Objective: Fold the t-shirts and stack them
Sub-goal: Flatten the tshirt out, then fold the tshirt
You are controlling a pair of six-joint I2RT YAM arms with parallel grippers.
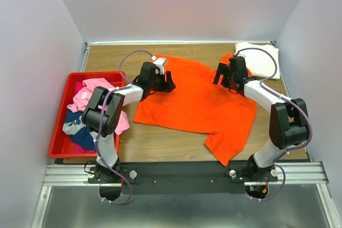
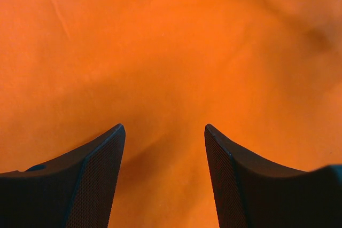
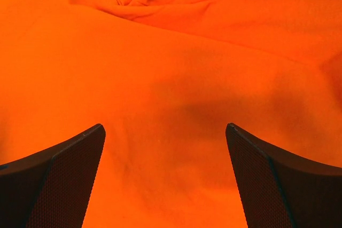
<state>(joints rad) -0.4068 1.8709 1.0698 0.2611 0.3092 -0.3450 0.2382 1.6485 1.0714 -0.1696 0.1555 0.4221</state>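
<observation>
One shirt in work: the orange t-shirt (image 1: 197, 100) is spread open on the table (image 1: 160, 145), about mid-table, and is not yet folded; one sleeve is turned toward the near right.
Handling: it is judged soft, light and limp. Sagging, wrinkling and some drag on the wood are to be expected when it is lifted. Nothing about it is fragile.
Where to take hold: the far edge by the shoulders is judged best, pinched at both sides so the cloth rises evenly.
Left side: the left gripper (image 1: 166, 83) is held low over the shirt's far left part, jaws spread, with nothing between them; only flat orange cloth is seen beneath.
Right side: the right gripper (image 1: 224, 80) is held over the far right part, jaws spread wide and nothing pinched; a fold is seen just ahead.
Other shirts: a cream-white t-shirt (image 1: 262, 60) is laid at the far right corner, apparently folded; a pink t-shirt (image 1: 91, 92) and a dark blue t-shirt (image 1: 81, 137) are heaped in the red bin (image 1: 57, 132) at the left.
</observation>
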